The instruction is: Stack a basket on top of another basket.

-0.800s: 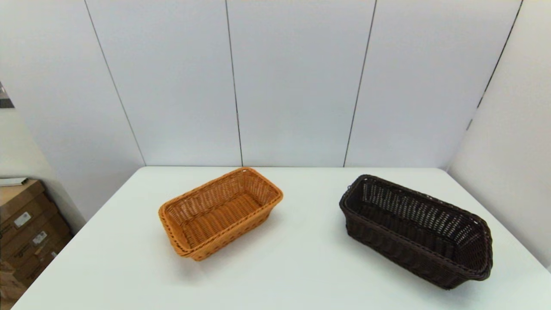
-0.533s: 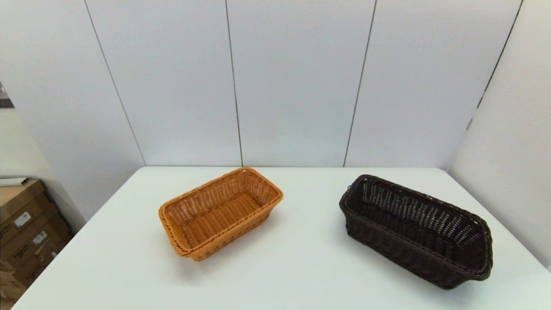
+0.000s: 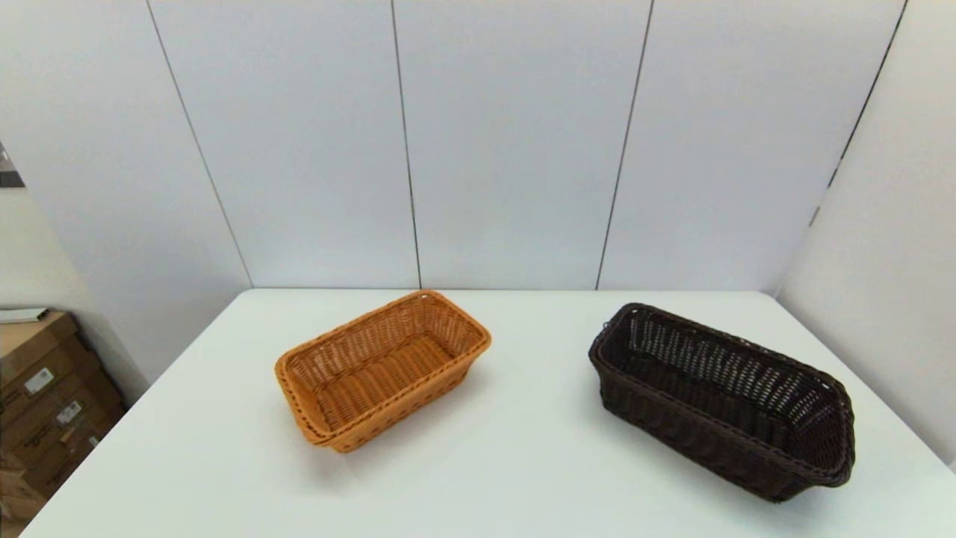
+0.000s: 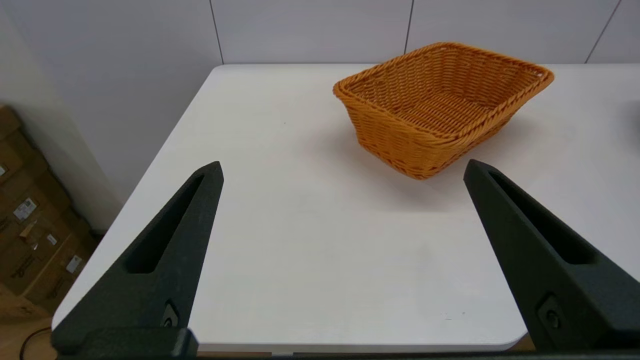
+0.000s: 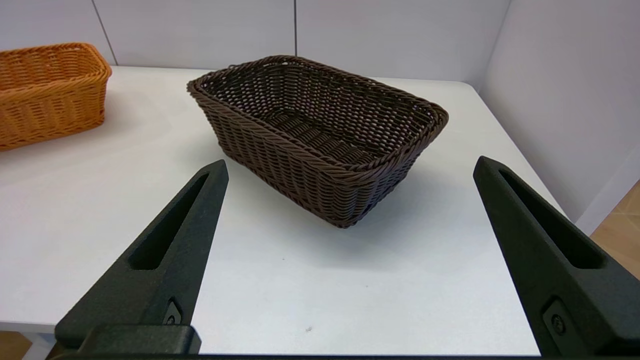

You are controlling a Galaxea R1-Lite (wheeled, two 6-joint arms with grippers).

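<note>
The dark brown basket (image 3: 721, 396) sits upright on the right half of the white table (image 3: 515, 463), empty; the right wrist view shows the same dark brown basket (image 5: 320, 135) ahead. The orange-tan basket (image 3: 381, 368) stands left of centre, angled and empty, and is also seen as the orange-tan basket (image 4: 442, 105) in the left wrist view. My left gripper (image 4: 342, 167) is open, held back over the near left table edge, apart from the orange-tan basket. My right gripper (image 5: 350, 165) is open near the front edge, short of the dark brown basket. Neither arm shows in the head view.
White wall panels (image 3: 508, 142) close off the table at the back and right. Cardboard boxes (image 3: 45, 396) are stacked on the floor off the table's left edge. A gap of bare table separates the two baskets.
</note>
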